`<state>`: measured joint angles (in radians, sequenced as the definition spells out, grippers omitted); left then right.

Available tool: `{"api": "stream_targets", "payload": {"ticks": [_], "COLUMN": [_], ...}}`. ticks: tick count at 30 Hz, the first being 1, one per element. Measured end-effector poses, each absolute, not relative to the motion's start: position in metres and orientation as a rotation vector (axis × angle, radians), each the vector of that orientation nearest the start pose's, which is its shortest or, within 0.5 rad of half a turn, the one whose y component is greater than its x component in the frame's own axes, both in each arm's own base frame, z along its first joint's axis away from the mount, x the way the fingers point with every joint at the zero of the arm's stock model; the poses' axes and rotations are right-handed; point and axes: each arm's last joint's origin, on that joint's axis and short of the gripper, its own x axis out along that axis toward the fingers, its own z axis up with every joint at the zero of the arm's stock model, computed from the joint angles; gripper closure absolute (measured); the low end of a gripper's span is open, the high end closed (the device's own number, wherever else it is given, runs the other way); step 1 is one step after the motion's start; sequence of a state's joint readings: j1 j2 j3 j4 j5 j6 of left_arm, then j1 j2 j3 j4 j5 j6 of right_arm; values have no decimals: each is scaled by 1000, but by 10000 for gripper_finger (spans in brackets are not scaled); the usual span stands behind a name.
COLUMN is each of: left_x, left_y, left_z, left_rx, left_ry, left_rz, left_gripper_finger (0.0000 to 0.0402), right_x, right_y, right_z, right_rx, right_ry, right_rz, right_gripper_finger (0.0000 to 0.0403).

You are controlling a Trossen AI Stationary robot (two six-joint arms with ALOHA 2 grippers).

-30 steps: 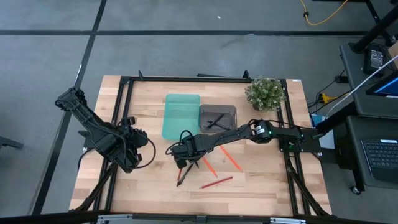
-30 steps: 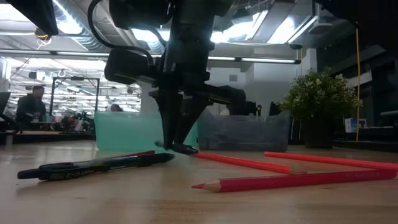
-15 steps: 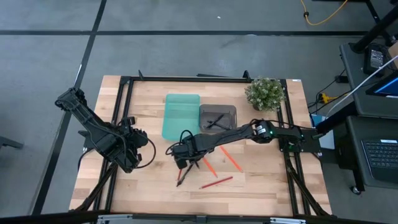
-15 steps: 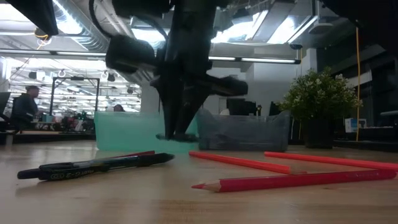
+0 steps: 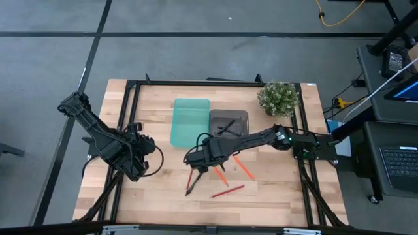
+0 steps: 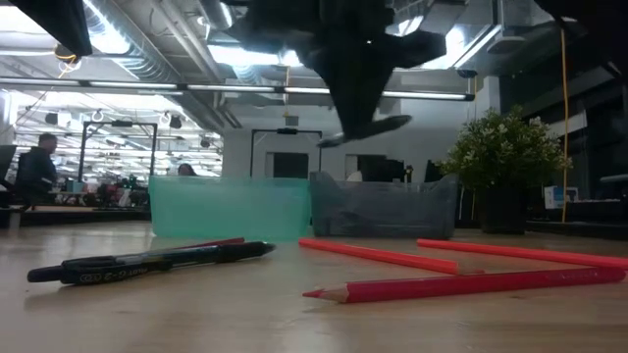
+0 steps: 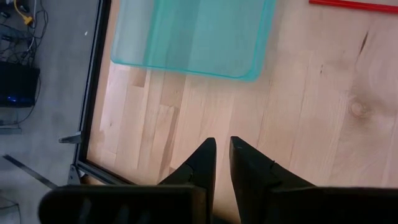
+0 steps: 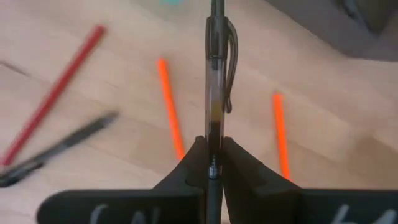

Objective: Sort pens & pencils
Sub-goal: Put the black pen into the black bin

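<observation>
My right gripper [image 5: 204, 158] hangs above the table's middle, shut on a black pen [image 6: 365, 129]. Below it, one more black pen lies flat on the wood, with two red pencils [image 5: 226, 190] and two orange pencils [image 5: 219, 173] [image 5: 243, 168] beside it. Behind stand a teal tray [image 5: 190, 121] and a grey tray [image 5: 228, 124], the grey one with dark pens in it. My left gripper [image 7: 222, 149] waits over the table's left part, its fingers close together with nothing between them. My right gripper pinches the pen's barrel [image 8: 212, 134] between its two fingers, on the part behind the clip. The fingers [image 6: 355, 98] come from above, pointing down, and lie across the pen. The pen is lifted clear of the table and hangs almost level, one end slightly higher.
A potted plant [image 5: 278, 98] stands at the far right corner. A black metal frame [image 5: 134, 91] runs along the table's edges. Bare wood lies near the front edge and left of the teal tray. A person [image 6: 44, 167] sits far off in the room behind.
My right gripper has risen well above the table with the black pen and shifted a little toward the right and the grey tray. The pen, low over the wood a second ago, now hangs high and clear. The other pens and pencils have stayed put.
</observation>
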<state>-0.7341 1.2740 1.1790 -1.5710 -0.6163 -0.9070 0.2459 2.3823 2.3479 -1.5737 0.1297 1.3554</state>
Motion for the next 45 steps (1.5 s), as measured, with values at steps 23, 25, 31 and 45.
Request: {"api": "stream_targets", "payload": {"ticks": [23, 25, 31, 45], "left_x": [148, 148, 148, 148], "left_y": [-111, -111, -111, -111], "left_z": [301, 301, 301, 301], "left_rx": [259, 259, 256, 230], "left_ry": [1149, 1149, 1148, 1141], "left_rz": [466, 466, 469, 484], "left_gripper_finger": [360, 360, 360, 360], "right_x": [446, 447, 444, 366], "right_y": [30, 24, 16, 32], "right_z": [263, 263, 268, 298], "right_rx": [481, 469, 441, 475], "right_ry": [1296, 1302, 1308, 1299], "right_rz": [-856, -850, -829, -950], "right_gripper_finger": [379, 379, 379, 379]}}
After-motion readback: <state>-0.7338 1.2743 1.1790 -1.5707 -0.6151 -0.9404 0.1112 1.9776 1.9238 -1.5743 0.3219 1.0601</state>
